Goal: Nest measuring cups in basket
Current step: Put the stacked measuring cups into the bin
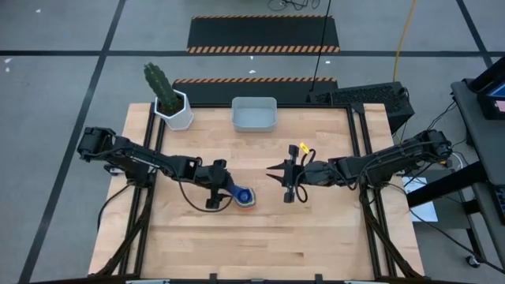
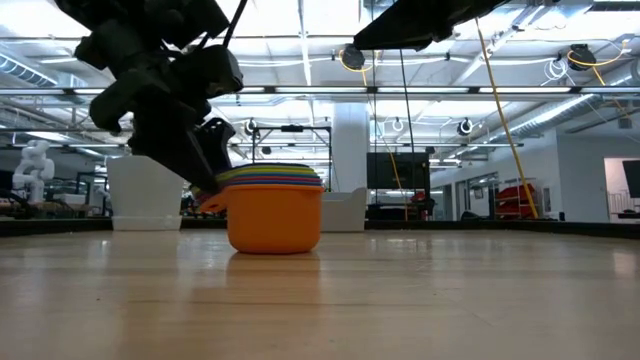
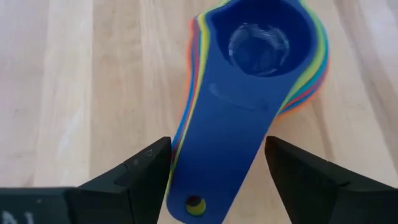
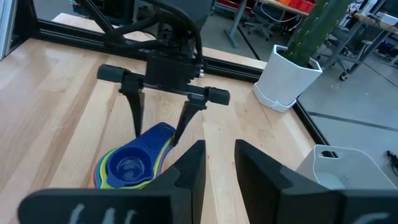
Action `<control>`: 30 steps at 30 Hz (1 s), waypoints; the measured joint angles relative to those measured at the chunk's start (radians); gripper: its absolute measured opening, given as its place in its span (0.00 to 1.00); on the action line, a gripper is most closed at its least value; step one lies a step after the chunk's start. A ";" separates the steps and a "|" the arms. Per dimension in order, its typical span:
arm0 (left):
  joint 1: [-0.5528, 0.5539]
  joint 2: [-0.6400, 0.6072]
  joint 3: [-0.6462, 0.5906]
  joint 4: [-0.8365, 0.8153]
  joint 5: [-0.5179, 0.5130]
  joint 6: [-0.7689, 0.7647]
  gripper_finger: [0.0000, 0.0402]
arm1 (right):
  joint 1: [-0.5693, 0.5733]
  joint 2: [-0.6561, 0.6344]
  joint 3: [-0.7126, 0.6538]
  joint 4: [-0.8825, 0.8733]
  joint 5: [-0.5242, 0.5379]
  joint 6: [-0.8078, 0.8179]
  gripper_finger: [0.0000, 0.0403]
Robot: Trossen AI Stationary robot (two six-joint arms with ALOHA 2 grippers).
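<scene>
Nesting measuring cups (image 3: 261, 74) stack rainbow-rimmed, dark blue on top, orange outermost.

nested measuring cups (image 2: 272, 212) on the tabletop (image 2: 400, 300)
orange cup outermost, coloured rims stacked inside; the left end effector (image 2: 205, 165) reaches down at the handles, fingers astride them, white pot (image 2: 143, 193) behind.

Measuring cups (image 1: 245, 196): stacked mid-counter (image 1: 316, 237), between both hands.
Basket (image 1: 254, 114): at far edge, cactus pot (image 1: 175, 110) to its left.
</scene>
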 joint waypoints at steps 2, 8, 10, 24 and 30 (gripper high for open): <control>-0.017 0.000 0.000 -0.002 -0.001 -0.018 0.67 | 0.000 0.000 0.000 0.000 0.000 0.000 0.20; -0.064 0.000 0.000 -0.020 -0.002 -0.078 0.67 | 0.000 0.000 0.000 0.000 0.000 0.000 0.20; -0.079 0.000 0.000 -0.019 -0.002 -0.094 0.67 | 0.000 0.000 0.000 0.000 0.000 0.000 0.20; -0.118 0.012 0.001 0.066 -0.197 -0.135 0.68 | 0.004 0.000 0.000 0.000 0.000 0.004 0.20; -0.118 0.071 0.001 0.058 -0.160 -0.149 0.68 | 0.004 0.000 0.000 0.000 0.000 0.003 0.20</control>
